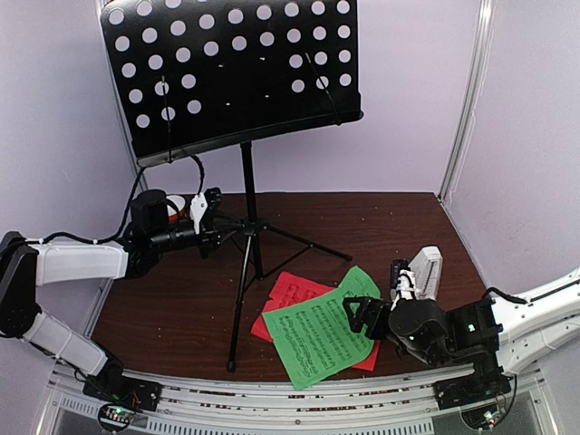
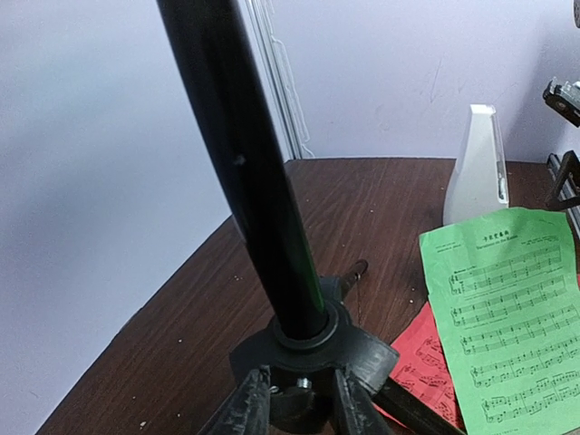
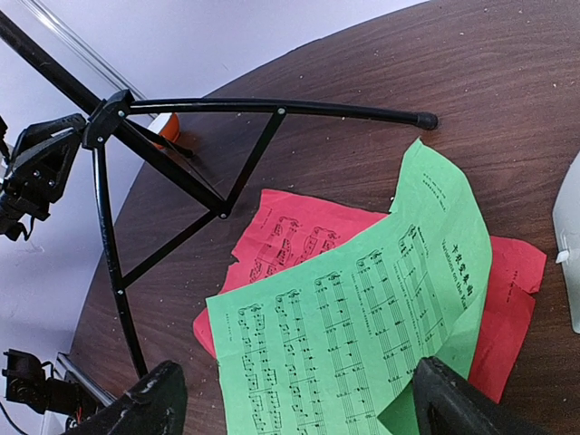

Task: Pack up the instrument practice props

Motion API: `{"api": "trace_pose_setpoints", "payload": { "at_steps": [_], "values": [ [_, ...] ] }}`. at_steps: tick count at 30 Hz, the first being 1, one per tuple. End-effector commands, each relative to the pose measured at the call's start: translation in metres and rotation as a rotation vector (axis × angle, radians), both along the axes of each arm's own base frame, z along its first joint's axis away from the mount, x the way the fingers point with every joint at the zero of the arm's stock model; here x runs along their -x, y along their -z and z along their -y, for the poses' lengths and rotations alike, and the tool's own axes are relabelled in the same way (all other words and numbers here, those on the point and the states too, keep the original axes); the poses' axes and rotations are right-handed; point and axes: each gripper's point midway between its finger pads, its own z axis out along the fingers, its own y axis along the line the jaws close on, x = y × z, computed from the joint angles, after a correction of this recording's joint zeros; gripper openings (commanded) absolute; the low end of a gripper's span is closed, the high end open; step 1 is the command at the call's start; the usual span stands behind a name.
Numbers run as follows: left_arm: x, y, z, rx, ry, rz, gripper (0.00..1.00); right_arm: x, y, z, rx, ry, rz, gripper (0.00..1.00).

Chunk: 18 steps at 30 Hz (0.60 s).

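Tabletop (image 1: 381,217) of dark wood, lilac walls (image 1: 54,118). Music stand (image 1: 246,208) at 10 o'clock, left gripper (image 1: 210,225) at its pole, grip unclear. Green page (image 1: 317,340) overlaps red page (image 1: 294,290) at 5 o'clock under wide-spread right gripper (image 3: 299,385); metronome (image 1: 426,270) at 3.

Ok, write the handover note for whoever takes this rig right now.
Left tool: beside the tripod hub of the music stand; the views don't show whether it is open or shut.
Right tool: open, empty, over the green page.
Things: stand upright at the back left of the table; green page lying over the red page near the front; metronome standing to their right.
Done: nothing packed.
Left: stand, both pages, metronome.
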Motion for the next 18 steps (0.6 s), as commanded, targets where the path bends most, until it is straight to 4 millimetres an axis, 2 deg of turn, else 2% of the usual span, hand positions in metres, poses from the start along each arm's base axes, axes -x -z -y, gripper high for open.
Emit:
{"api": "trace_pose_setpoints", "payload": {
  "at_steps": [1, 3, 6, 11, 13, 18],
  "values": [
    [-0.0067, -0.0053, 0.0029, 0.004, 0.008, -0.005, 0.26, -0.0012, -0.0071, -0.0039, -0.018, 0.002, -0.001, 0.88],
    [-0.0075, -0.0041, 0.003, 0.005, 0.003, -0.013, 0.3, -0.0008, -0.0065, -0.0042, -0.018, -0.001, -0.004, 0.88],
    [-0.0095, -0.0036, 0.0014, 0.008, -0.011, -0.013, 0.41, -0.0003, -0.0063, -0.005, -0.021, -0.005, -0.008, 0.88],
    [-0.0103, -0.0027, 0.0016, 0.02, -0.017, -0.022, 0.44, 0.0001, -0.0064, -0.006, -0.022, -0.008, -0.008, 0.88],
    [-0.0106, -0.0024, 0.0023, 0.025, -0.012, -0.029, 0.42, -0.0001, -0.0069, -0.0064, -0.022, -0.009, -0.007, 0.88],
    [-0.0121, -0.0016, 0.0044, 0.036, -0.009, -0.056, 0.26, -0.0002, -0.0068, -0.0071, -0.023, -0.009, -0.009, 0.88]
  ]
}}
